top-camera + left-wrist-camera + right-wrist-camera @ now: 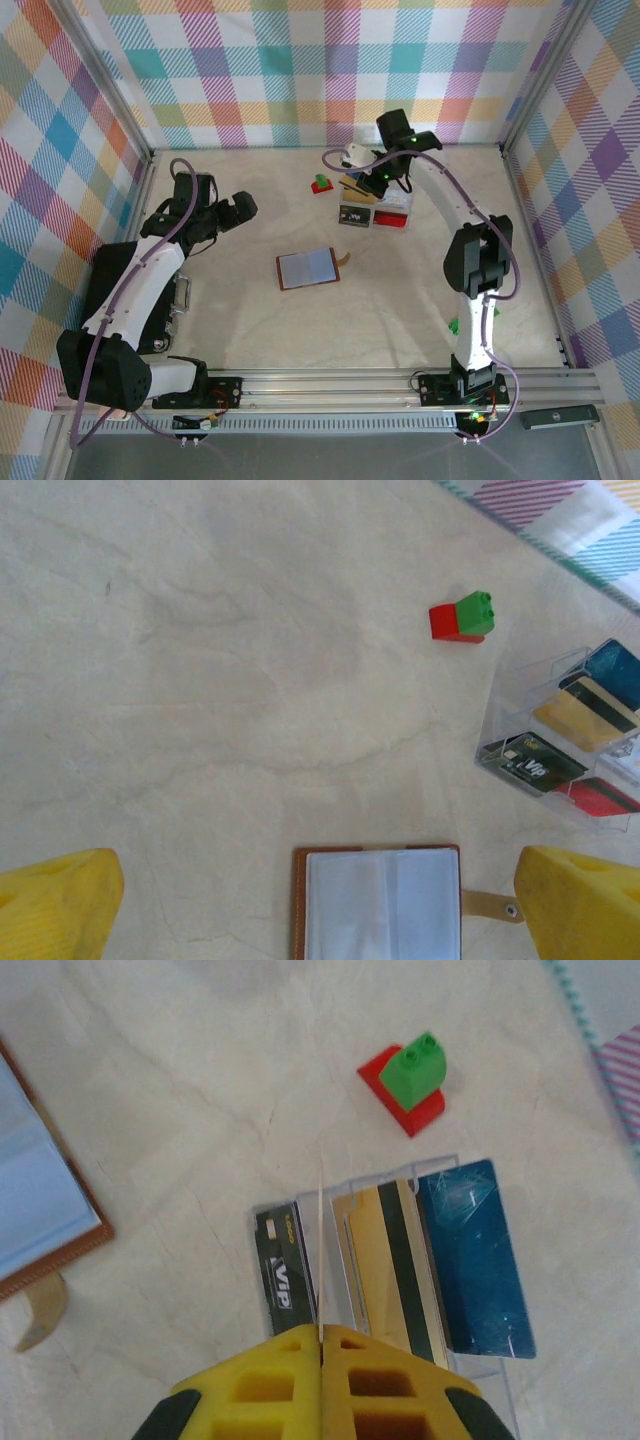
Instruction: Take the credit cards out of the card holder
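Grip check: right gripper (pixel 321 1338) was clamped on a thin pale card (pixel 320 1240), held edge-on over the clear plastic compartment box (pixel 336 1290). Box held a black VIP card (pixel 285 1270), a gold striped card (pixel 385 1270) and a blue card (pixel 475 1260). A red-and-green toy block (pixel 412 1085) sat at 10 o'clock of the box.

Card looked light, stiff with some flex, and slick. I'd pinch the flat faces near a short edge.

The reddish-brown bifold card holder (pixel 308 268) lay open mid-table, at 8 o'clock of the box. Visible pockets looked empty.

Right arm was stretched toward 12 o'clock, wrist pointing down. Left gripper (pixel 320 880) was spread wide, holding nothing, hovering at 10 o'clock of the holder with its arm folded back.
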